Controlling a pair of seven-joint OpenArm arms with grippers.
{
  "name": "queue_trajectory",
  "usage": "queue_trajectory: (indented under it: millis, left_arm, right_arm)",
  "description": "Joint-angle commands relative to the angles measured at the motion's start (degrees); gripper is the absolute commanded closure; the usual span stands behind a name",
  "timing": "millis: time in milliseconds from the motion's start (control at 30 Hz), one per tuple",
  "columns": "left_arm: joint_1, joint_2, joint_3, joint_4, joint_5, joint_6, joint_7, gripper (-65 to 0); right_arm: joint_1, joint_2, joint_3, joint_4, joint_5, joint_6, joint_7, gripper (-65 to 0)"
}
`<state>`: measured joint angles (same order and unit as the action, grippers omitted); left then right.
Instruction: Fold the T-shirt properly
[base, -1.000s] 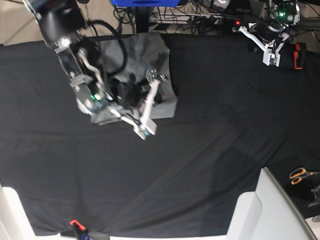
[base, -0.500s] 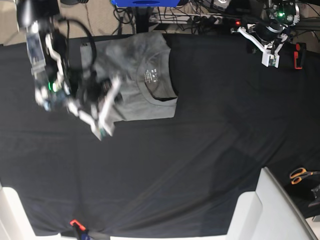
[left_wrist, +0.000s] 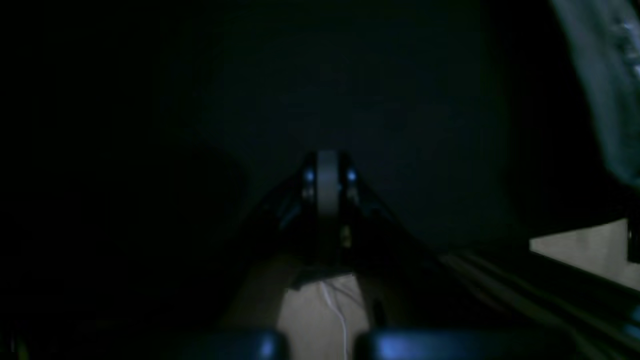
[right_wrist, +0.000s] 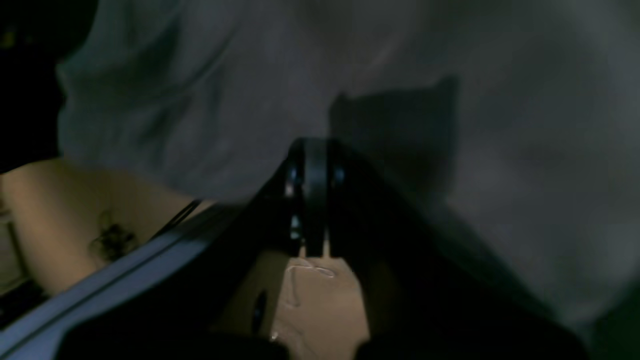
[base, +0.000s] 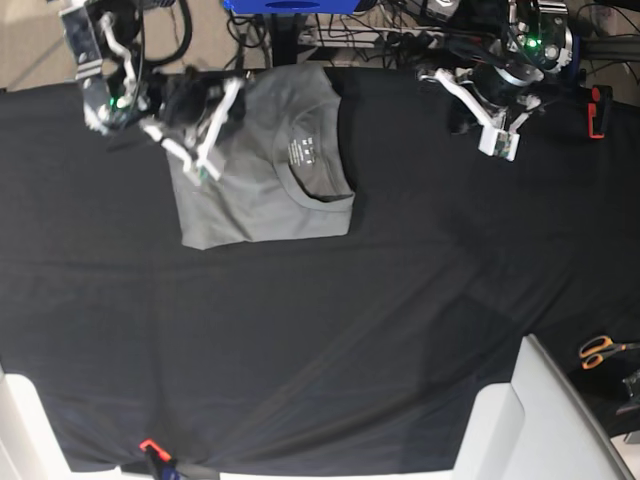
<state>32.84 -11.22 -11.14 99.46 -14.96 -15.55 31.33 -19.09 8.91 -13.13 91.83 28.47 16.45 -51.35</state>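
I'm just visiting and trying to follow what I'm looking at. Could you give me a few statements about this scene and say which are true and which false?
1. The light grey cotton T-shirt lies folded into a rectangle on the large black cloth. True.
2. The right gripper clutches a sleeve. False: it is shut on nothing, hovering over the shirt's edge.
3. The left gripper is shut and holds nothing. True.
4. The orange-handled scissors lie on the shirt. False: they lie far from it.
5. The collar faces down. False: the collar and its white label show.
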Motion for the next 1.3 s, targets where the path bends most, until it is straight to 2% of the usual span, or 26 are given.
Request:
queue_trajectory:
  millis: [0,100,200,233,333,400,600,700,833,933,1067,1267]
  left_arm:
    - [-0.36,-0.25,0.02,0.8,-0.47,-0.4,-1.31,0.0]
    - [-0.44,-0.25,0.02,0.8,-0.47,-0.4,-1.31,0.0]
    - [-0.36,-0.51,0.02,0.63,-0.47,-0.4,-1.31,0.0]
    - [-0.27,-0.6,-0.07,0.63,-0.29,-0.4,-1.31,0.0]
    - [-0.27,-0.6,-0.42,0.63,-0.2,-0.4,-1.31,0.0]
    - [-0.18,-0.6,-0.51,0.63,-0.2,-0.4,-1.31,0.0]
    - [-0.18,-0.6,-0.51,-1.39,-0.12,-0.4,-1.31,0.0]
    - [-0.18,-0.69,-0.51,-2.36,-0.12,-0.4,-1.31,0.0]
    - [-0.18,-2.01,-0.42,-4.12,-0.12,-0.4,-1.31,0.0]
    - [-0.18,-2.1,-0.6,-4.21,-0.12,-0.4,-1.31,0.0]
    - [-0.36,-2.62,-0.51,-4.21,-0.12,-0.4,-1.31,0.0]
    - [-0.53,-2.71,-0.6,-4.21,-0.12,-0.4,-1.31,0.0]
  right_arm:
    - [-0.64,0.37,0.16,0.87,0.76,0.21,0.5,-0.3]
    - [-2.4,0.37,0.16,1.14,0.76,0.21,0.5,-0.5]
    - [-4.16,0.54,0.25,6.59,0.76,0.12,0.23,-0.5]
    - [-4.86,0.54,0.33,9.4,0.76,-0.84,0.06,-0.5]
    - [-5.83,2.13,0.6,15.99,0.85,-7.26,-0.03,-0.5]
    - [-4.16,2.74,0.69,16.7,0.85,-9.28,0.14,-0.5]
    - [1.11,3.44,2.62,7.46,0.85,-9.19,0.76,-0.5]
    - [0.94,4.59,3.85,3.77,0.85,-9.19,4.54,-0.3]
    - [-1.44,6.79,4.11,1.31,1.03,-9.19,6.83,-0.2]
    - [-4.07,7.84,4.11,1.49,1.03,-9.19,8.58,-0.2]
    - [-6.62,7.49,3.94,2.81,1.11,-9.19,8.5,-0.2]
    - [-9.52,7.58,4.2,12.21,1.11,-9.72,7.18,-0.3]
